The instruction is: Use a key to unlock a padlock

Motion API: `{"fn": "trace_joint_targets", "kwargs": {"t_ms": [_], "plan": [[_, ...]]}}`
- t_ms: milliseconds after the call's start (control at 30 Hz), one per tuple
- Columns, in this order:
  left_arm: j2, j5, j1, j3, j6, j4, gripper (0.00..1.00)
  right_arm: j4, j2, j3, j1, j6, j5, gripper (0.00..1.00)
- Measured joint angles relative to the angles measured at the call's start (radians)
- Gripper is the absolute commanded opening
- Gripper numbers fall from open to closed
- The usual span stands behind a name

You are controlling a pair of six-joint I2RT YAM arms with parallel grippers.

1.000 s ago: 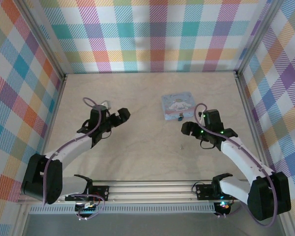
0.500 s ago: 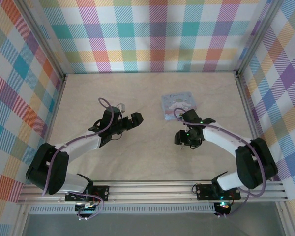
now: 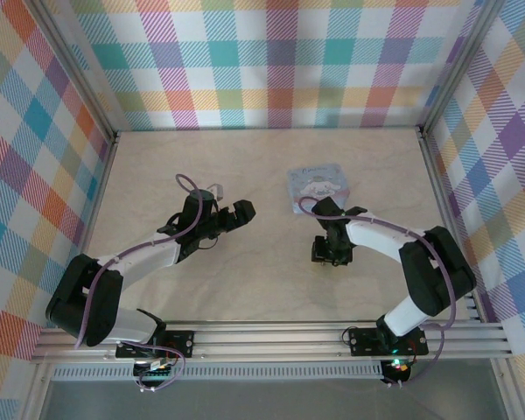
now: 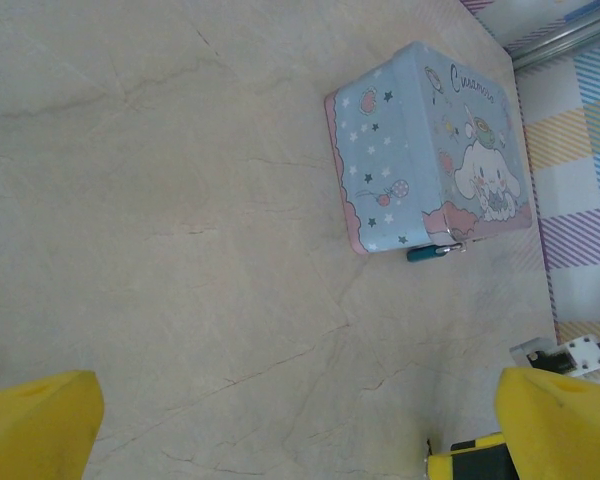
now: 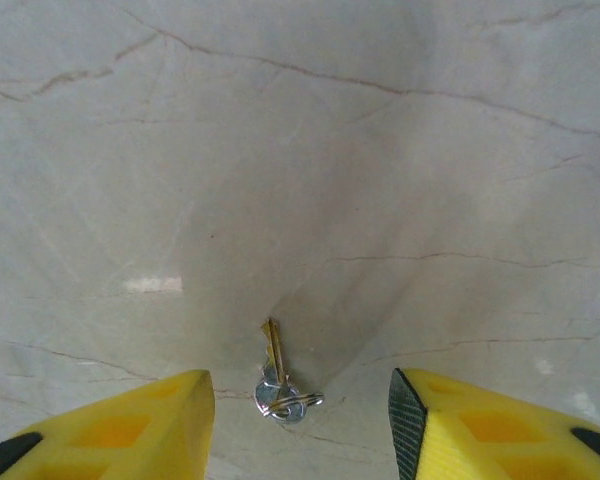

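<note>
Both arms reach inward, grippers parted

The white-and-black left arm (image 3: 131, 258) stretches toward the right, and its left gripper (image 4: 295, 430) has its yellow fingers (image 4: 35, 425) spread wide. The right arm (image 3: 381, 234) folds sharply back leftward with its wrist tipped downward. The right gripper (image 5: 300, 420) is set low, its fingers partly apart, clasping nothing.

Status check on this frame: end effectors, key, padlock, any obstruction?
Left end effector open, empty. Right end effector open, straddling key on table. Padlock at tin edge, untouched. No obstruction around key.
</note>
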Motion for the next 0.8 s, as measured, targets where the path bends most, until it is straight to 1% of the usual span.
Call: {"fn": "trace_joint_targets", "kwargs": {"t_ms": [233, 300, 533, 733, 800], "plan": [[0.0, 0.0, 0.0, 0.0, 0.0, 0.0, 1.0, -0.016, 0.017, 0.01, 0.014, 0.005, 0.007, 0.41], [0.0, 0.0, 0.0, 0.0, 0.0, 0.0, 1.0, -0.02, 0.017, 0.01, 0.016, 0.006, 0.007, 0.4], [0.0, 0.0, 0.0, 0.0, 0.0, -0.001, 1.0, -0.033, 0.017, 0.01, 0.017, 0.011, 0.008, 0.31], [0.0, 0.0, -0.001, 0.0, 0.0, -0.001, 1.0, -0.037, 0.017, 0.01, 0.02, 0.016, 0.011, 0.28], [0.0, 0.0, -0.001, 0.0, 0.0, -0.001, 1.0, -0.038, 0.016, 0.01, 0.022, 0.019, 0.015, 0.25]]}}
